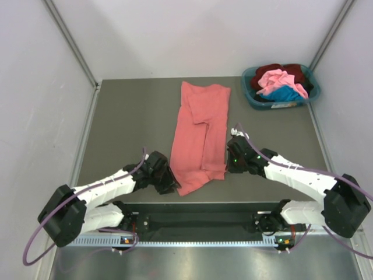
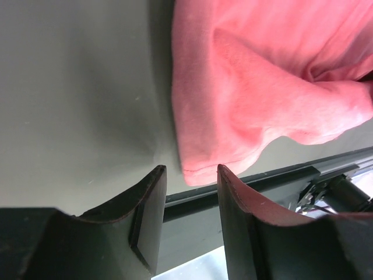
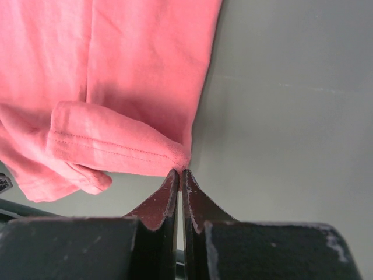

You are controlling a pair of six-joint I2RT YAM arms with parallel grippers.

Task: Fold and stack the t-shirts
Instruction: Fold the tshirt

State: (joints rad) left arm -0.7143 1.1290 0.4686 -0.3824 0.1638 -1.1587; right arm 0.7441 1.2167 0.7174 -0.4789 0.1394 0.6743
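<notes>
Basket (image 1: pixel 280 105) of teal plastic, off the far right corner of the salmon-red t-shirt (image 1: pixel 201 134), holds a pink t-shirt (image 1: pixel 278 77), a maroon t-shirt (image 1: pixel 296 71) and a blue t-shirt (image 1: pixel 284 93); the left gripper (image 2: pixel 189 172) stands partly spread and empty, the shirt's near left corner just ahead of its tips; the right gripper (image 3: pixel 179 172) is pressed together, tips touching the near right hem; both arms reach low, flanking the shirt's near end.
</notes>
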